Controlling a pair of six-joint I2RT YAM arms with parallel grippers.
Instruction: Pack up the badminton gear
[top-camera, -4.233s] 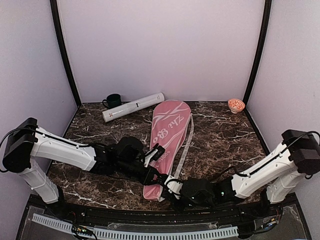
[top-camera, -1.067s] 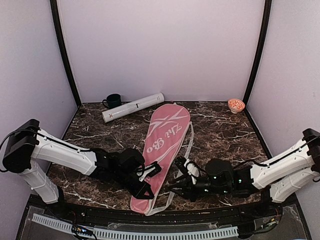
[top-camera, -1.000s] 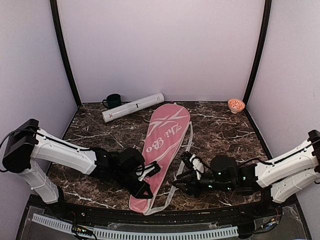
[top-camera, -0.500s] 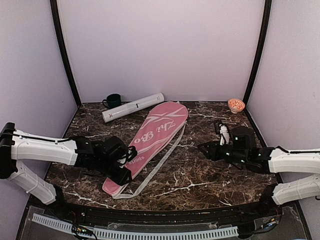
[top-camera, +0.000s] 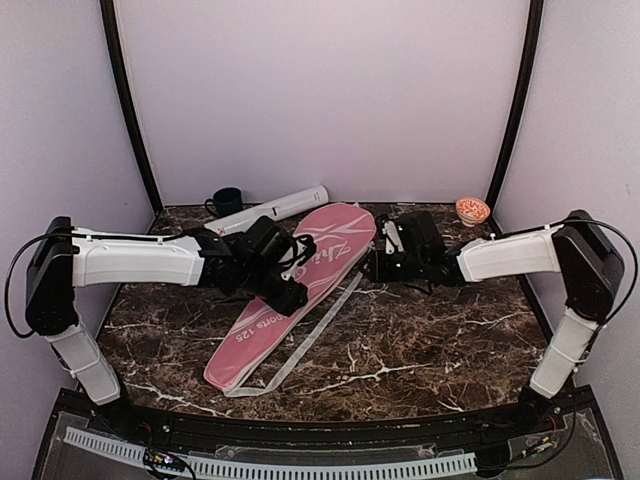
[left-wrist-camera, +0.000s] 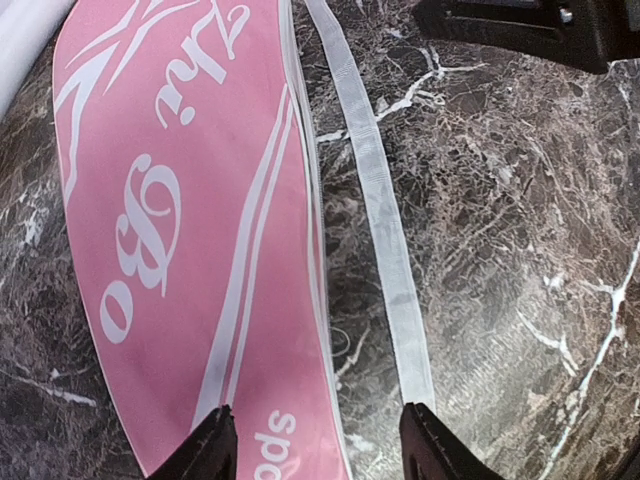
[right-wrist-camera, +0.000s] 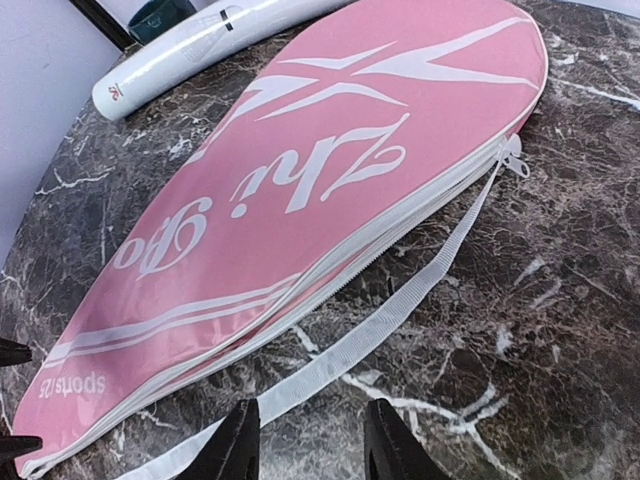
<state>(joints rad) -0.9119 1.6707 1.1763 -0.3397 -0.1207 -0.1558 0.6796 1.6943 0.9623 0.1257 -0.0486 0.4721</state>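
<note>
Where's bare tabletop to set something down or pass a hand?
Free: the table right of the strap, toward the front; also the front-left corner beside the bag. Crowded: back left, around tube, mug and left hand.

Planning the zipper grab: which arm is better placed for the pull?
Right. The right gripper, open, faces the zipper pull at the wide end of the bag; the left gripper hovers mid-bag.

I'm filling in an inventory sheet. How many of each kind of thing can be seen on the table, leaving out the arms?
pink racket bag: 1
white tube: 1
green mug: 1
orange bowl: 1
Total: 4
</note>
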